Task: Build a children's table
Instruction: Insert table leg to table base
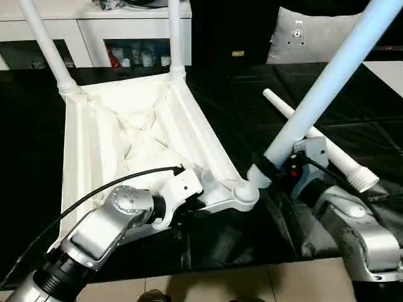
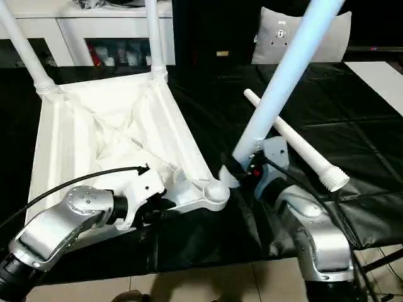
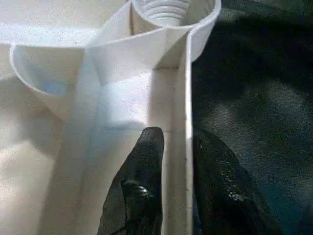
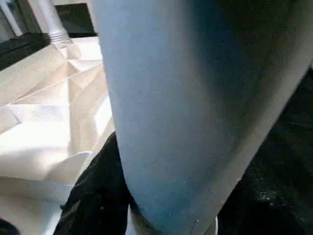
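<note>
The white tabletop [image 1: 126, 126] lies ribbed side up on the black work table. Two white legs [image 1: 44, 44] [image 1: 176, 38] stand in its far corner sockets. My left gripper [image 3: 178, 142] is shut on the tabletop's thin side rim, just short of the near right corner socket [image 1: 244, 192]. A third leg [image 1: 327, 82] is tilted up to the right with my right gripper [image 1: 271, 168] shut on it near the lower end. That end sits right beside the socket. A fourth leg [image 1: 327, 148] lies loose on the table behind my right arm.
A white cabinet [image 1: 94, 31] and a grey cushion [image 1: 308, 38] stand beyond the table's far edge. The table's front edge runs just below my forearms, with tiled floor [image 1: 252, 283] under it. A black cable [image 1: 94, 195] arcs over my left arm.
</note>
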Tool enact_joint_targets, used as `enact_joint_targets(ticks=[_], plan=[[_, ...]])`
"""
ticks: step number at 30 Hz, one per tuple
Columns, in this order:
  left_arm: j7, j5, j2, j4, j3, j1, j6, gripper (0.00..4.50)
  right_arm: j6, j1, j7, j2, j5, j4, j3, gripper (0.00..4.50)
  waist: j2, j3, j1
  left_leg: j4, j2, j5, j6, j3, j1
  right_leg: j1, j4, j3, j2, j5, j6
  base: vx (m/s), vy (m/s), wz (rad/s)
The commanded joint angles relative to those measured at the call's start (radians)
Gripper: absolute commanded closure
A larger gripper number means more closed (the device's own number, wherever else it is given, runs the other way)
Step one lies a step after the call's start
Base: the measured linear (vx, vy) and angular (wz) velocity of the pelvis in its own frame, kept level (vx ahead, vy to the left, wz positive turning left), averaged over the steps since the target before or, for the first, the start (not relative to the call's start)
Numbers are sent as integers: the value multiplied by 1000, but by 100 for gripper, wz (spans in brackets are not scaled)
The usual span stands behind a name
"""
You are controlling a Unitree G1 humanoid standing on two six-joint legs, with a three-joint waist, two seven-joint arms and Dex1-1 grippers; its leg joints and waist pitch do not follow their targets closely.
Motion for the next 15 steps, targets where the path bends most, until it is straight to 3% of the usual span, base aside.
enact_joint_targets(ticks=[1,8,9,12,15], plan=[[4,20,7,8,-5,-9,-15,378,-24,-11,9,-8,-7,-23,3,261,4,-66,4,-69,45,-48,25,0,-1,53,-77,47,-70,34,-224,0,0,0],[-21,51,11,50,-1,-22,-134,419,-76,-31,27,15,21,2,-25,261,5,-67,5,-71,47,-71,23,1,0,52,-80,47,-72,1,-216,0,0,0],[-37,55,18,72,-2,-28,-170,425,-57,-43,47,4,31,9,-18,261,10,-69,6,-71,45,-73,21,0,0,53,-80,46,-72,2,-217,0,0,0],[-93,70,40,145,-9,-49,-292,442,35,-78,141,-51,69,16,23,261,10,-71,7,-70,45,-93,21,1,4,52,-82,47,-71,-13,-219,0,0,0],[-139,57,46,172,-3,-51,-355,448,63,-92,197,-80,86,16,48,261,10,-71,9,-71,47,-100,18,1,2,54,-83,46,-72,-16,-221,0,0,0]])
